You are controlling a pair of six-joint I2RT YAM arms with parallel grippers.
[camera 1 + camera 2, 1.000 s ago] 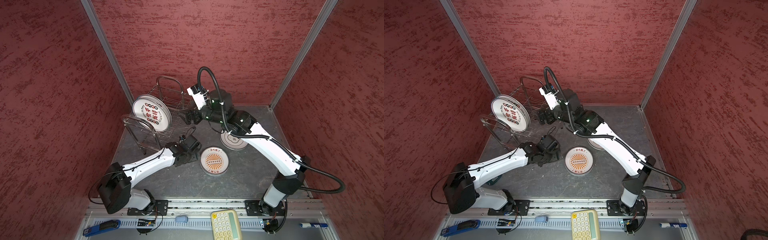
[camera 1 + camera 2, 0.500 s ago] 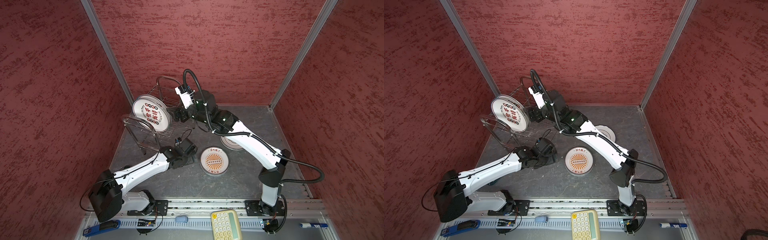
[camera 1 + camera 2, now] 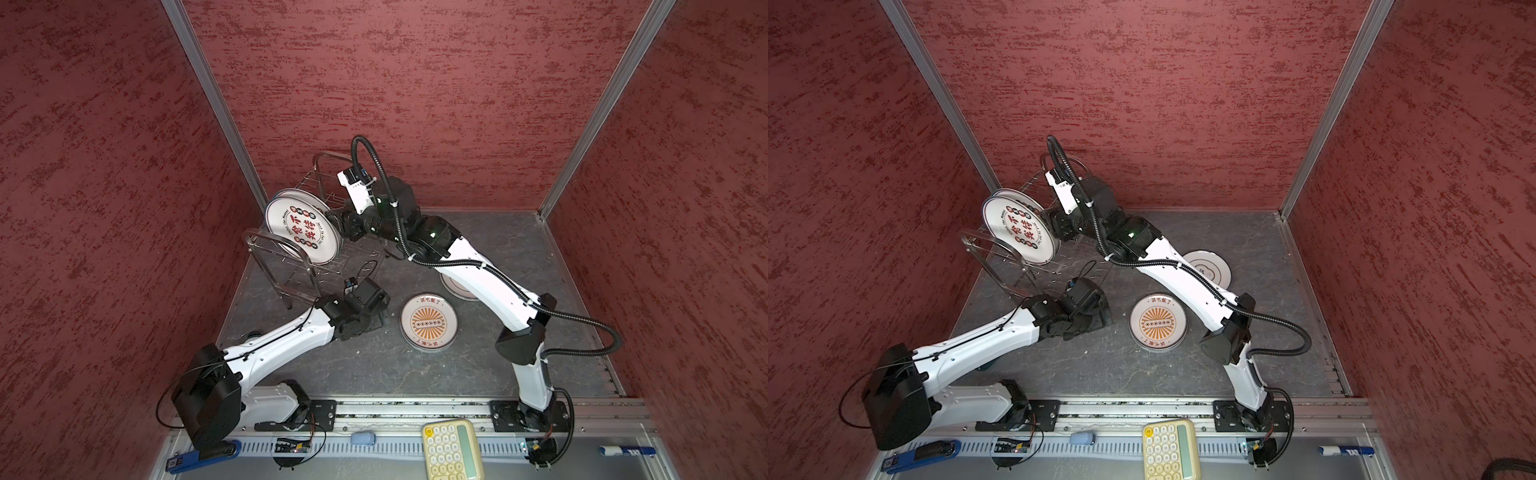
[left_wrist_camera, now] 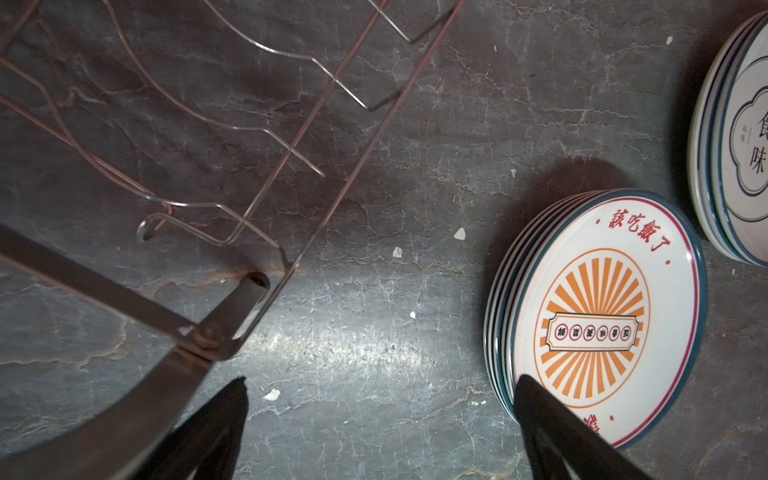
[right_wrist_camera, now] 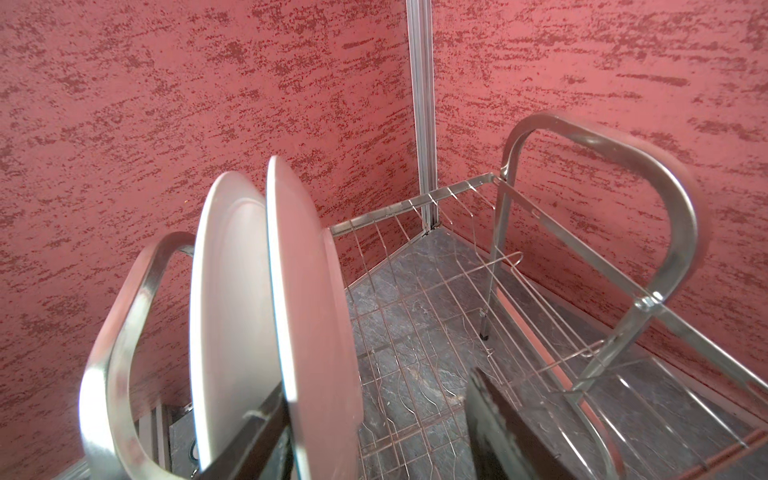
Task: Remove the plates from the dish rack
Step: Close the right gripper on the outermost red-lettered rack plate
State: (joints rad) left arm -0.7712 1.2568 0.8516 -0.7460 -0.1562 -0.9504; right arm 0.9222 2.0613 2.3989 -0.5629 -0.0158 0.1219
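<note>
The dish rack (image 3: 286, 257) (image 3: 1000, 257) stands at the back left with two white plates upright in it. The front plate (image 3: 303, 230) (image 3: 1019, 230) bears red characters; a second plate (image 5: 232, 291) stands close behind it. My right gripper (image 3: 345, 226) (image 5: 374, 386) straddles the rear plate's rim. One finger is between the two plates, and the other finger (image 5: 498, 419) stands off it with a gap. My left gripper (image 3: 376, 324) (image 4: 382, 379) is open and empty low over the table, between a rack leg and the sunburst plate stack (image 3: 429, 322) (image 4: 602, 316).
A second stack of teal-rimmed plates (image 3: 1212, 266) (image 4: 739, 145) lies on the table under the right arm. Red walls close in behind and beside the rack. On the front rail lie a yellow calculator (image 3: 451, 449), a blue tool (image 3: 199, 457) and a marker (image 3: 627, 450).
My right arm has swung left over the rack to the rear plate, and its jaws have narrowed around the rim. The left arm has drawn back slightly toward the front.
</note>
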